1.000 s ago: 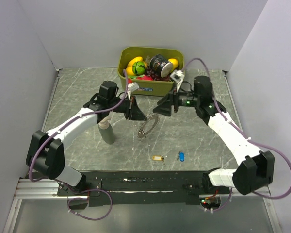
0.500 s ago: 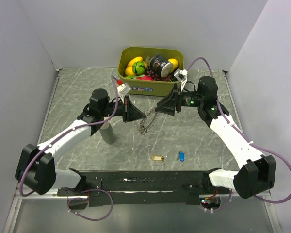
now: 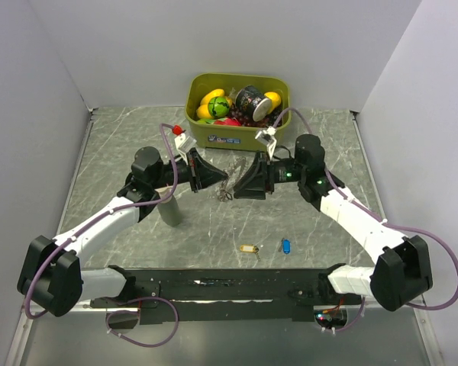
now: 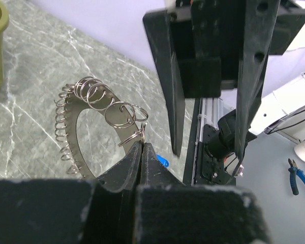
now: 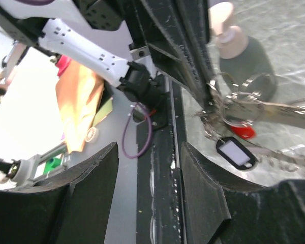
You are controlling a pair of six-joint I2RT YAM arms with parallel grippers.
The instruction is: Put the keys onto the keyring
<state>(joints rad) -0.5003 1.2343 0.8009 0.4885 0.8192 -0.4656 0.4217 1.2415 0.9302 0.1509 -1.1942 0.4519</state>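
At the centre of the top view, over the desk point(image 3: 122, 145), the left fingers point(image 4: 133, 161) pinch the keyring point(image 4: 70, 127) tight (probably light, floppy, slippery metal, best held by its rim), while the right fingers point(image 5: 91, 188) stand apart, empty.

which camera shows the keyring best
Left wrist: the keyring is close and sharp, pinched in the left gripper. Top view shows it tiny between the arms; right wrist shows a blurred tangle.

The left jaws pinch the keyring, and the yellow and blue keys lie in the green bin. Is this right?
No: the yellow key and blue key lie on the table, not in the bin, as the top view shows. The rest is right.
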